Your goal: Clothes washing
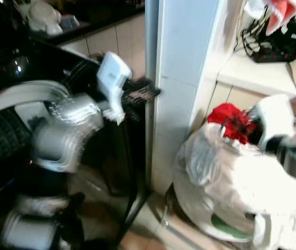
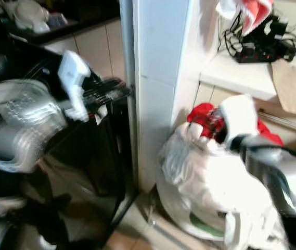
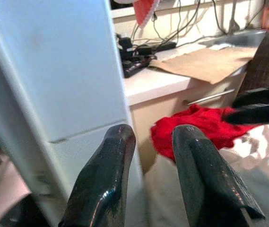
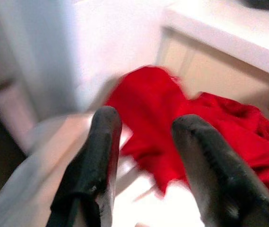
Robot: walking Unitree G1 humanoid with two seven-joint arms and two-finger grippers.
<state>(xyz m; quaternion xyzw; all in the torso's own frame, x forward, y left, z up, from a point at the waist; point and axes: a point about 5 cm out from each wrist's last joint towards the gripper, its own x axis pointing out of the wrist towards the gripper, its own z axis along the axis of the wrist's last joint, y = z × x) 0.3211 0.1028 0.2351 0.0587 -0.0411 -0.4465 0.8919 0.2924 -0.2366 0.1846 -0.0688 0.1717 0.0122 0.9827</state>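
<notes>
Atop crinkly white plastic bag (image 1: 226, 192): soft red cloth (image 4: 181, 123), right gripper (image 4: 148, 142) spread above; left gripper (image 3: 153, 142) spread nr smooth white panel (image 3: 54, 71).

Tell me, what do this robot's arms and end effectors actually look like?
Both arms are silver metal with rounded, ribbed joint housings and a white block at the wrist. The left end effector and the right end effector each carry two long, glossy black fingers that are thick, slightly curved and rounded at the tips. Motion blur hides any cables or markings.
</notes>
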